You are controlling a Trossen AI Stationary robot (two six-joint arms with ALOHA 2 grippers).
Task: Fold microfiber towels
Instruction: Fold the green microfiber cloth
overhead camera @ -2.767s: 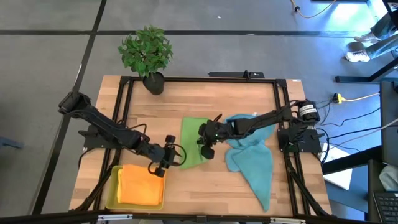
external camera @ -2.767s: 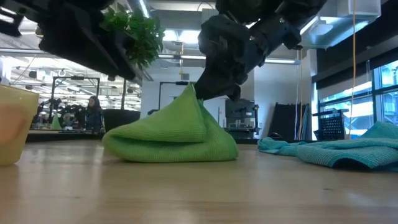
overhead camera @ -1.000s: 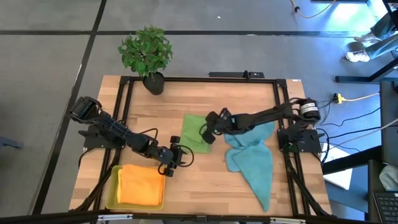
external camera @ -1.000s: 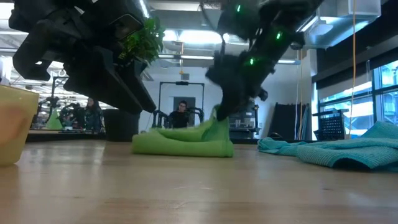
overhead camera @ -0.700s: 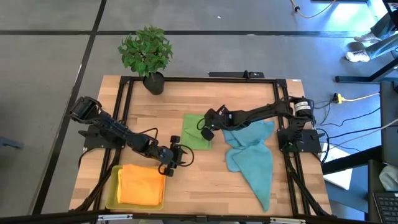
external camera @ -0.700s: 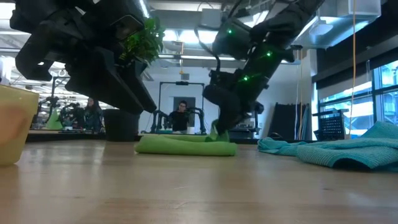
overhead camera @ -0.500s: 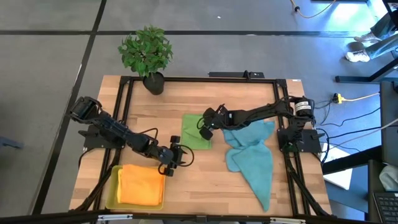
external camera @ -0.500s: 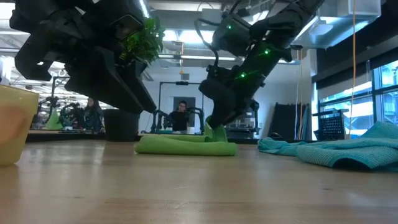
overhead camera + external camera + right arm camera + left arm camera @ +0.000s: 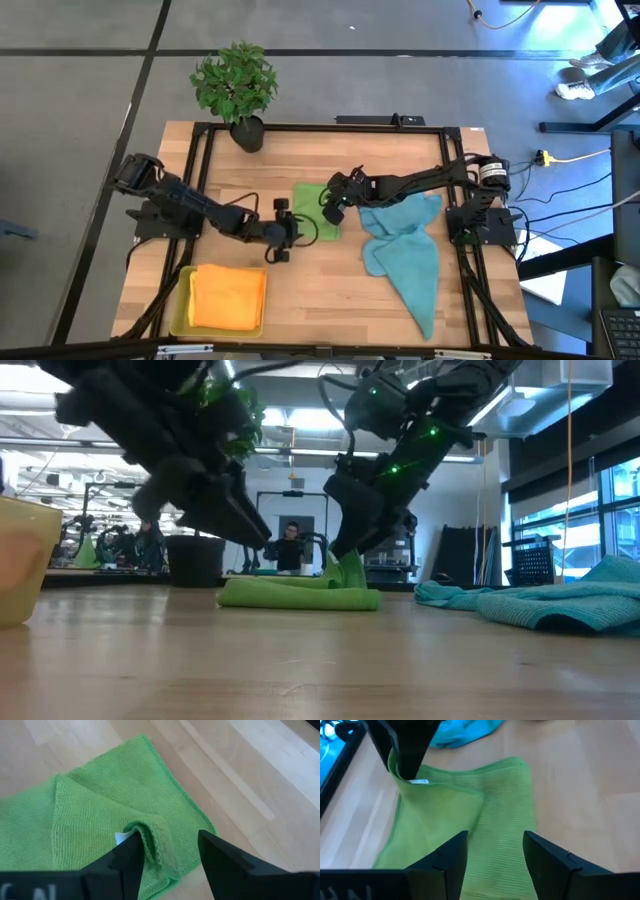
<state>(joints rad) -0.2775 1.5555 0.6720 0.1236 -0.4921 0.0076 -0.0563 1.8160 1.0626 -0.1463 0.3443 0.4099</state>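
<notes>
A green microfiber towel (image 9: 312, 208) lies folded flat on the table's middle, with one corner (image 9: 146, 839) standing up at its right edge. My right gripper (image 9: 167, 855) is open, and its fingers stand on either side of that raised corner. My left gripper (image 9: 492, 860) is open too. It hovers over the towel's left part without touching it. A teal towel (image 9: 405, 250) lies crumpled to the right. An orange towel (image 9: 228, 297) lies in the yellow tray. My right gripper comes at the green towel's raised corner (image 9: 395, 766) slanting down from the table's right side. Its fingers are apart, and the corner leans against one finger (image 9: 127, 857). The rest of the towel lies flat on the table.
The yellow tray (image 9: 178, 300) stands at the near left corner. A potted plant (image 9: 236, 85) stands at the far left edge. The teal towel (image 9: 540, 600) spreads over the right side. Bare wood runs along the near edge in the middle.
My right gripper has lowered the green towel's corner onto the folded towel and opened, letting it go. The towel's right part, raised before, now lies flat except for that corner. My left gripper has swung from beside the tray toward the green towel's left edge.
</notes>
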